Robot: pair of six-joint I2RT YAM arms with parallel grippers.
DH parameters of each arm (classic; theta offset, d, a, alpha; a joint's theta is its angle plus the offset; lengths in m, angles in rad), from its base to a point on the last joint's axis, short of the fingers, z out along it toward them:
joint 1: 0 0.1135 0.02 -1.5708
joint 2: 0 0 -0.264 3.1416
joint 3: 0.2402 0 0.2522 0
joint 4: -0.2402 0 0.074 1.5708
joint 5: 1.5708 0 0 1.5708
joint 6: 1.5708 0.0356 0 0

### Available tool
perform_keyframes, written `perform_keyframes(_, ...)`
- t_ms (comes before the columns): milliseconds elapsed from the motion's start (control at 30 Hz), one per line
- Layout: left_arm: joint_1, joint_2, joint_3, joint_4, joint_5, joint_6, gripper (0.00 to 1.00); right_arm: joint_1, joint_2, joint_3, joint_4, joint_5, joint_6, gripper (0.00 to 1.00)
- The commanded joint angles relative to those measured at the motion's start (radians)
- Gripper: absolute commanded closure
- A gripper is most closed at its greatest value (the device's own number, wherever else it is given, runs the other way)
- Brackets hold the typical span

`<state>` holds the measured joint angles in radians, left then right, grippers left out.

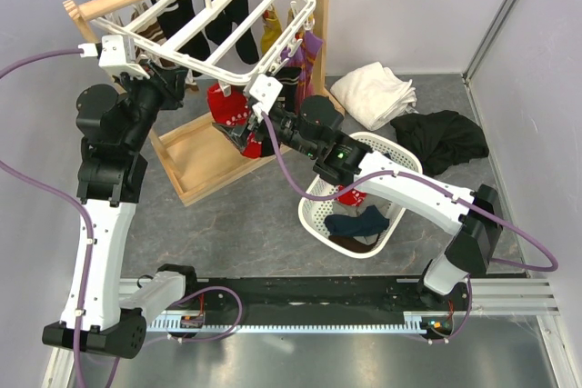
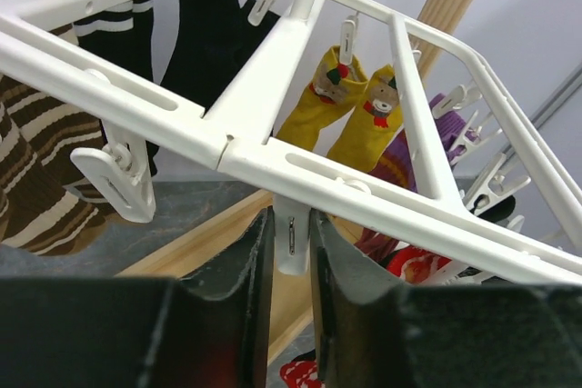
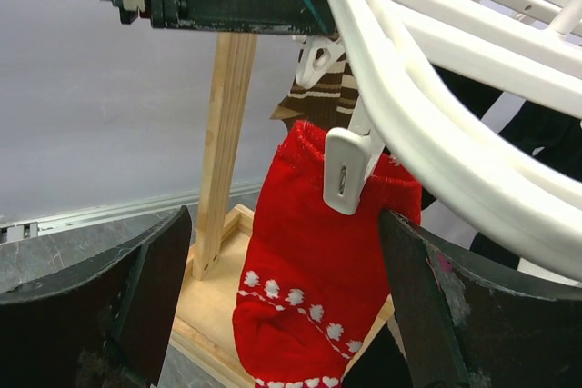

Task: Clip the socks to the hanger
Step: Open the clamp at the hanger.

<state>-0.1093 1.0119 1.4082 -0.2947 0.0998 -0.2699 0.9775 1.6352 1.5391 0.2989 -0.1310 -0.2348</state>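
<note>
The white slatted hanger [image 1: 238,68] hangs from the wooden rod, and it also shows in the left wrist view [image 2: 182,108] and the right wrist view [image 3: 427,147]. A red sock with a white pattern [image 3: 309,270] hangs from a white clip peg [image 3: 346,170] under the hanger's near edge [image 1: 225,104]. My right gripper [image 3: 284,224] is open, with one jaw on each side of that sock, not touching it [image 1: 240,132]. My left gripper [image 2: 291,252] is shut on another white clip peg [image 2: 293,235] at the near rail [image 1: 171,81]. The grey socks are not discernible.
Black white-striped socks [image 2: 214,43], yellow socks [image 2: 350,102], a purple sock [image 2: 405,156] and a brown striped sock [image 2: 41,188] hang on the hanger. A wooden stand base [image 1: 195,159] lies below. A white lattice basket [image 1: 314,217] holds dark and red socks. White cloth [image 1: 373,93] and black cloth [image 1: 446,138] lie at the right.
</note>
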Motion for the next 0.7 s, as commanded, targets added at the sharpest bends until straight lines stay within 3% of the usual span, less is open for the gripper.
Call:
perform_keyframes(0, -0.004, -0.007, 0.044, 0.043, 0.072, 0.031, 0.78, -0.003, -0.038, -0.008, 0.02, -0.022, 0.011, 0.09)
perform_keyframes(67, -0.004, -0.013, 0.044, 0.031, 0.112, 0.024, 0.85, -0.003, -0.051, -0.007, 0.008, -0.045, 0.021, 0.09)
perform_keyframes(267, -0.006, -0.032, 0.041, -0.004, 0.241, -0.003, 0.93, -0.002, -0.098, 0.0, -0.024, -0.143, 0.092, 0.09)
perform_keyframes(400, -0.012, -0.042, 0.04, -0.027, 0.322, -0.012, 0.94, -0.002, -0.132, 0.0, -0.047, -0.219, 0.191, 0.1)
perform_keyframes(667, -0.026, -0.062, 0.038, -0.043, 0.356, -0.041, 0.98, -0.003, -0.129, 0.033, -0.018, -0.383, 0.345, 0.11)
